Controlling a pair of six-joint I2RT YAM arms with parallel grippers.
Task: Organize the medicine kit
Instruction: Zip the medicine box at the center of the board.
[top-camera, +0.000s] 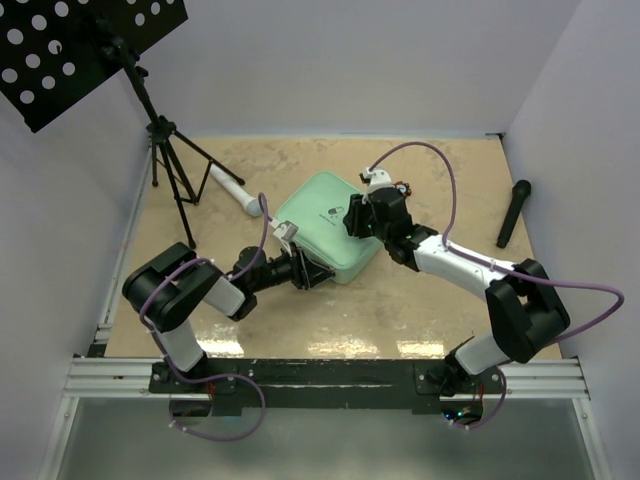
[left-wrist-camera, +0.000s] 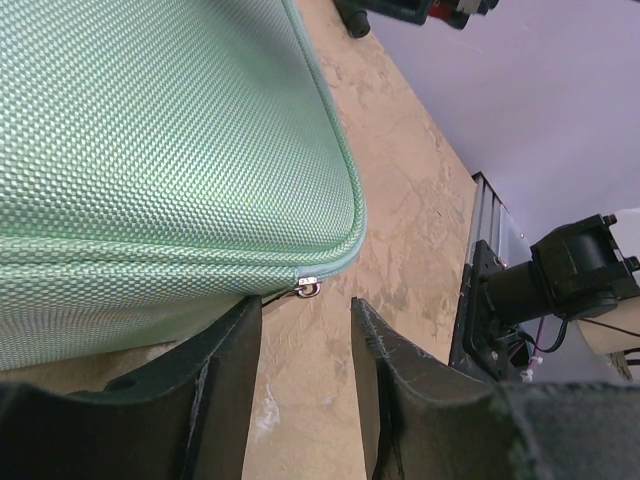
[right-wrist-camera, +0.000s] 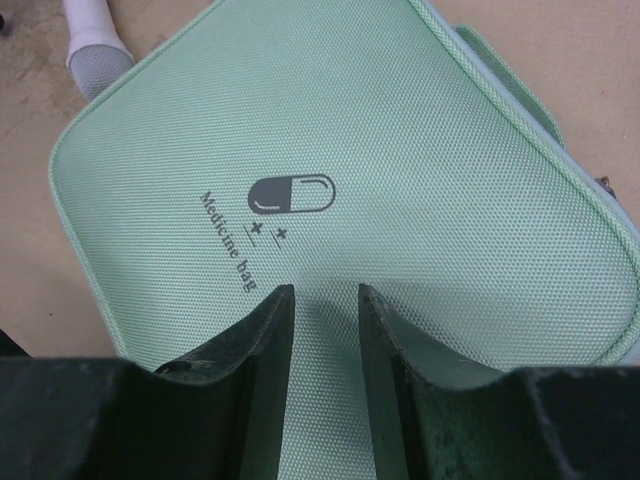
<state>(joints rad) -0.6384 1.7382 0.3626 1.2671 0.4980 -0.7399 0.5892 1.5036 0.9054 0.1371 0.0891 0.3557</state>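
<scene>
The zipped-shut medicine kit (top-camera: 325, 228) lies flat mid-bench (top-camera: 420, 310), with the right gripper (right-wrist-camera: 325, 295), jaws parted and empty, low over its logo lid, probably to steady it, while the left gripper (left-wrist-camera: 305, 310), likewise parted and empty, lines up on the zip pull (left-wrist-camera: 307, 287) at the near corner, apparently to unzip it.

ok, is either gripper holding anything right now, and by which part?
Nothing held. Left gripper is open by the zipper pull of the medicine kit; right gripper open over its lid.

Left arm (top-camera: 185, 300) and right arm (top-camera: 470, 270), lower frame: black joints, white links, looping purple cables (top-camera: 455, 190). Left gripper (left-wrist-camera: 305, 305), right gripper (right-wrist-camera: 325, 290): black, tapering, rough-textured fingers (right-wrist-camera: 270, 340).
</scene>
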